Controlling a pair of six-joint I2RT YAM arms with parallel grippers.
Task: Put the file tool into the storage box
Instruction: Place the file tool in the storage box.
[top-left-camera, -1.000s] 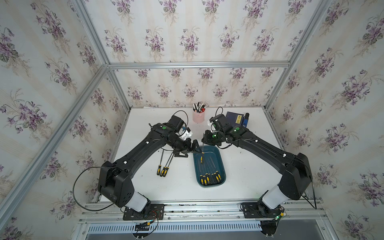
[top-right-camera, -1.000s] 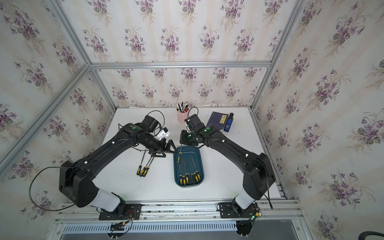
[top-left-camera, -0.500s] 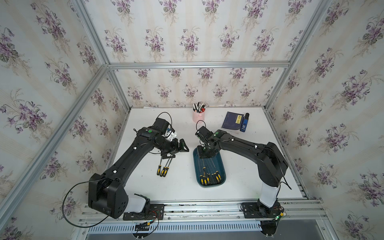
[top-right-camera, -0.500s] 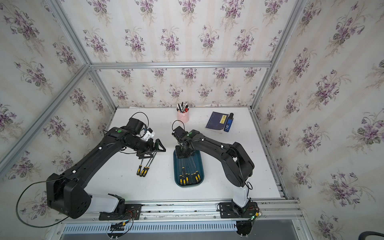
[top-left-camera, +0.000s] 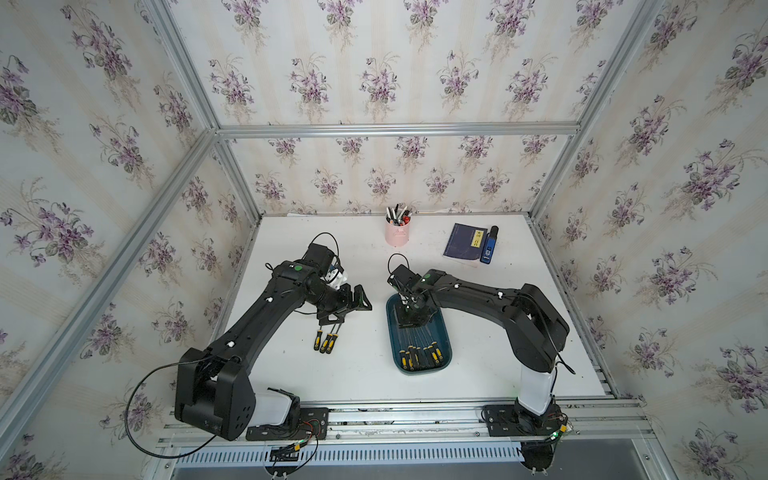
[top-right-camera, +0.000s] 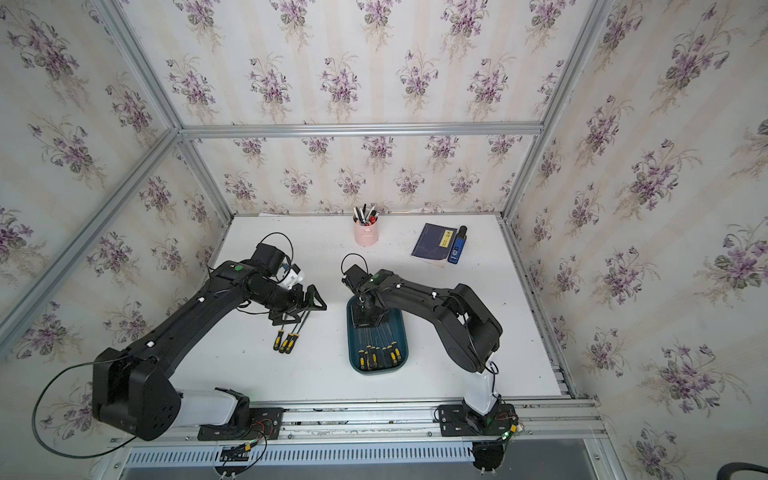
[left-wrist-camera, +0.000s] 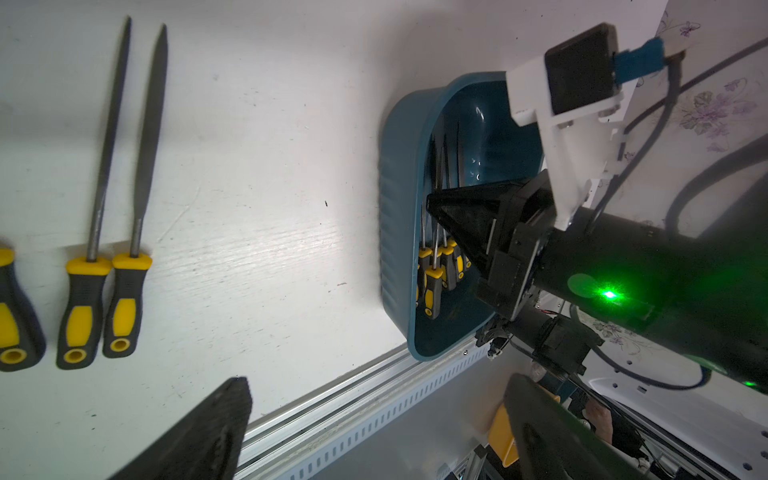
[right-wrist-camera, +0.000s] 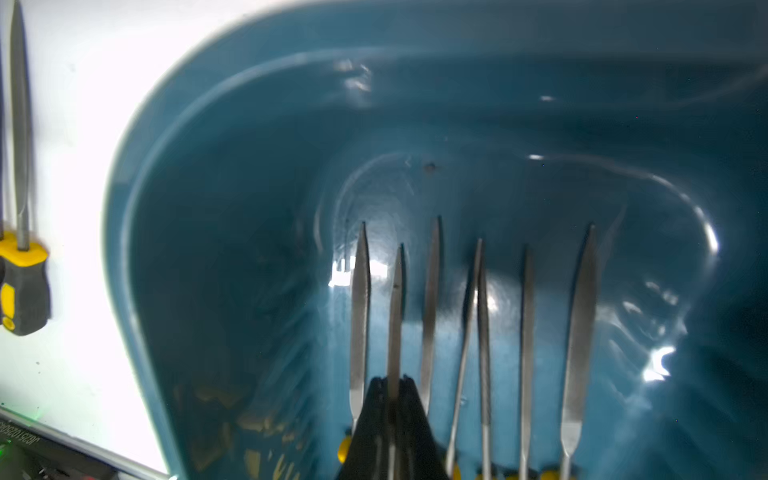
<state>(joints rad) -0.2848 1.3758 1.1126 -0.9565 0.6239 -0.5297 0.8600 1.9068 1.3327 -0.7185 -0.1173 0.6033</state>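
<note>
The right pincer (right-wrist-camera: 390, 399) pinches a slim grey steel file (right-wrist-camera: 395, 316) inside the shallow dark teal plastic storage box (top-left-camera: 444, 332). The left pincer (top-left-camera: 351, 305) hangs spread above three yellow-and-black-handled files (top-left-camera: 326, 340) on the white tabletop (top-left-camera: 357, 374)

Bare table (top-left-camera: 365, 365) between loose files (top-left-camera: 326, 340) and storage box (top-left-camera: 444, 332); right pincer (top-left-camera: 411, 316) over box's far end

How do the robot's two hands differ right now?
The left hand is open and empty; the right hand is shut on a file. The left hand hangs over the table by three loose files; the right hand is down in the teal box. Both are black.
</note>
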